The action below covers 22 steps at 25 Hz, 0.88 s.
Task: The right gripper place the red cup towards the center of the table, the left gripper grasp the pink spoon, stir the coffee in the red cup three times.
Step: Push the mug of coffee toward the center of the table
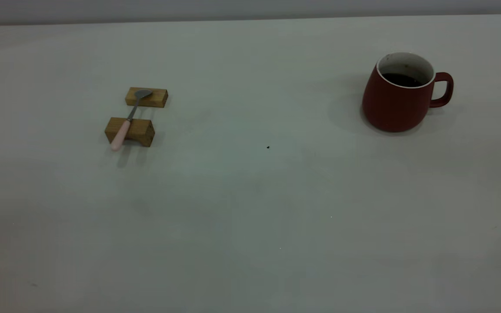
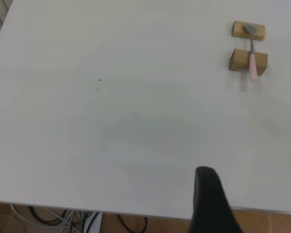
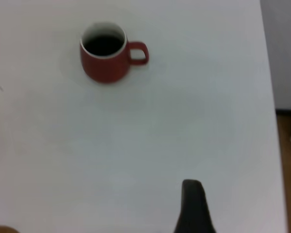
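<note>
Nothing had been grasped at this point. Red cup (image 1: 396, 98) sat upright toward the right side of the table (image 1: 250, 208), handle pointing outward to the right, coffee (image 1: 402, 79) low inside, so it was not yet at center. Pink spoon (image 1: 128, 118) was bridged across two wooden blocks (image 1: 135, 115) on the left, bowl on the far block and pink handle overhanging the near one; probably staged that way so fingers can get under and around the handle. Left gripper (image 2: 211, 204) and right gripper (image 3: 194, 208) each showed only one dark finger at the edge of its wrist view, well short of spoon and cup; couldn't tell whether either was open or closed.
</note>
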Tool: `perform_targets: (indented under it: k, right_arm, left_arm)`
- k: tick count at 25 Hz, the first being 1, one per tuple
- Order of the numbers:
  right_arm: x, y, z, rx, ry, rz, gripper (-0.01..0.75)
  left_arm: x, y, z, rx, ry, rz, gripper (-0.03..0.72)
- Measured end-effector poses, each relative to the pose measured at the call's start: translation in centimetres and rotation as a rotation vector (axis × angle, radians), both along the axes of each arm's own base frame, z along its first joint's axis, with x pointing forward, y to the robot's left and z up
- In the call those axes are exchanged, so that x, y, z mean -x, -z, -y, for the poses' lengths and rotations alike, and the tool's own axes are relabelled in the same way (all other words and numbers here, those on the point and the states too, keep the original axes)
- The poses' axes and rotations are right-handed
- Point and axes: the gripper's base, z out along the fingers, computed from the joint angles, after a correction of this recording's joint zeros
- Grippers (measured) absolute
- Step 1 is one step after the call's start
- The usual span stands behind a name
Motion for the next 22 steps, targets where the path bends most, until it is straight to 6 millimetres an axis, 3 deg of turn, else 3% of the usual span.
perform_targets:
  k: [5,10,22]
  right_arm:
    - [-8.2,0.0,0.0,0.148,-0.101,-0.161,0.585]
    - [-15.5,2.9,-0.5,0.218,-0.239,-0.244,0.589]
    - [-25.0,11.4,-2.9,0.267,-0.469,-0.342,0.591]
  left_arm:
    - [0.0,0.0,0.0,0.000,0.000,0.000,0.509]
    - [0.0,0.0,0.0,-0.001,0.001,0.000,0.509]
    - [0.0,0.0,0.0,-0.001,0.001,0.000,0.509]
